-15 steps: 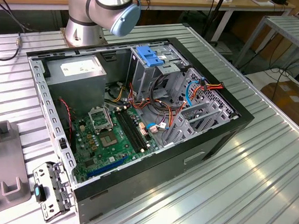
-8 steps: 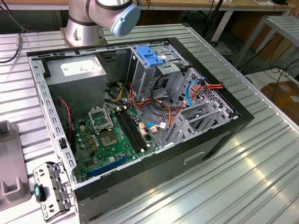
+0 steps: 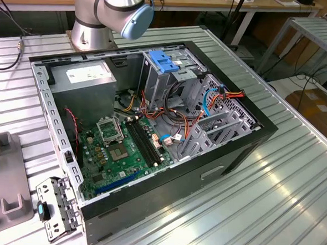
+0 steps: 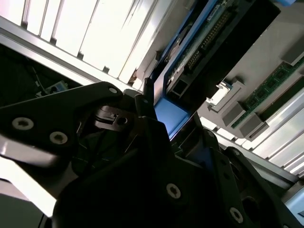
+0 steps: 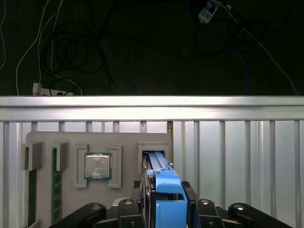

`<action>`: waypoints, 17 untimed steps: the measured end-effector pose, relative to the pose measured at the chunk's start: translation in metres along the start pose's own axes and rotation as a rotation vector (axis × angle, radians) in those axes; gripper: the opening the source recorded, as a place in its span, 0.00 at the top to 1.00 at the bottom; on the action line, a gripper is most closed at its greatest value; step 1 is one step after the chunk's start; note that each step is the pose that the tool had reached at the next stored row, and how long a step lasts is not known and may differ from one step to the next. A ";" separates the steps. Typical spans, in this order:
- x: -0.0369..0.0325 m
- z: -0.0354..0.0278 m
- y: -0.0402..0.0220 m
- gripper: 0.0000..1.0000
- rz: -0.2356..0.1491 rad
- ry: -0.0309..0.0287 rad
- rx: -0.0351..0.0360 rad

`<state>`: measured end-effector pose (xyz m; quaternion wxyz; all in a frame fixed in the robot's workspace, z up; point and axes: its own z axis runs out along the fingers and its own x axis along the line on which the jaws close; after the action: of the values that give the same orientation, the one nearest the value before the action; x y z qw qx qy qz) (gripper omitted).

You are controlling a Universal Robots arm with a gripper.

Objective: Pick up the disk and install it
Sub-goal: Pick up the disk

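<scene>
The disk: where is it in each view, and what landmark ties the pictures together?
First wrist view: the disk stands edge-on in the gripper, at its slot in the grey parts tray.
Second wrist view: the disk's blue carrier and dark underside run beyond the gripper, alongside the tray.
Exterior view: the tray's corner sits at the exterior view's left edge, beside the open computer case.
Shared landmark: the grey parts tray.
</scene>
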<state>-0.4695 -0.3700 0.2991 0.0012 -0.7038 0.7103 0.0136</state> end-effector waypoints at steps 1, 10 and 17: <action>0.0001 0.0000 0.0003 0.55 0.000 -0.0002 0.0048; 0.0000 0.0003 0.0004 0.55 0.000 0.0000 0.0051; 0.0001 0.0022 0.0003 0.55 0.000 -0.0001 0.0051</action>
<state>-0.4698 -0.3700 0.2968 0.0030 -0.7038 0.7103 0.0118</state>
